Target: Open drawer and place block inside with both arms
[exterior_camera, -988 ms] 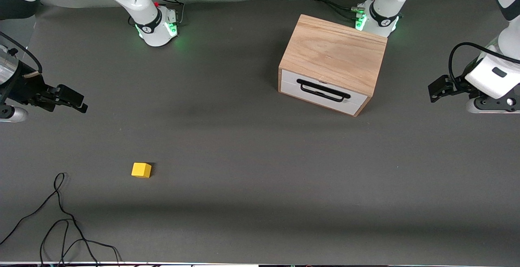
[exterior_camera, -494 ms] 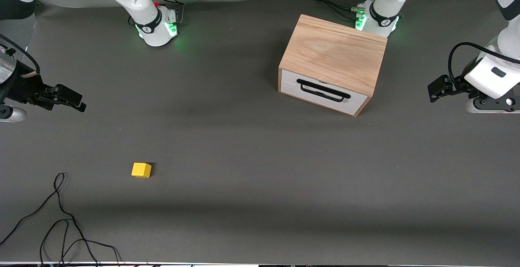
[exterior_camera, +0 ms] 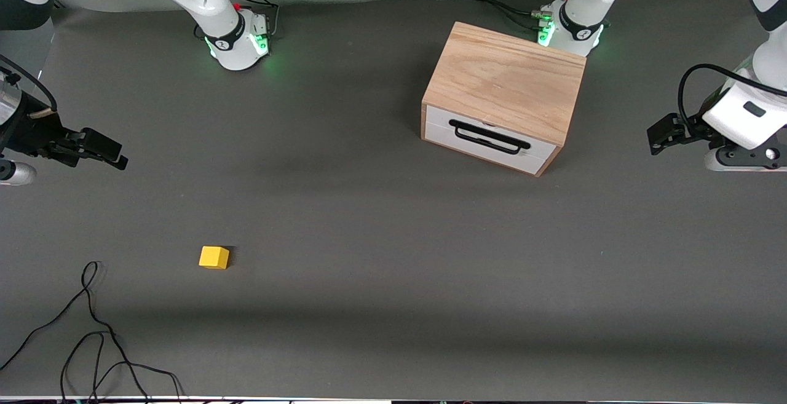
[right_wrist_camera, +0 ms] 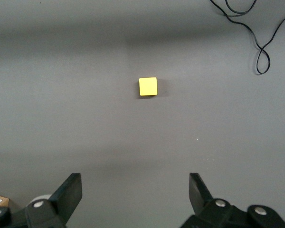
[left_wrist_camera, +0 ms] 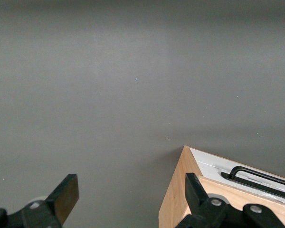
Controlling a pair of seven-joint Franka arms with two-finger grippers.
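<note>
Black cable (exterior_camera: 92,330) lies near the block (exterior_camera: 214,257); both tools (exterior_camera: 114,153) (exterior_camera: 656,139) gape wide, holding nothing.

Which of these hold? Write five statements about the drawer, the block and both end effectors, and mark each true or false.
1. The drawer is shut. True.
2. The block sits on top of the wooden cabinet. False: it lies on the table, nearer the front camera, toward the right arm's end.
3. The right end effector is open and empty. True.
4. The left end effector grips the drawer's handle. False: it is open, apart from the cabinet.
5. A loose black cable lies on the table. True.
</note>
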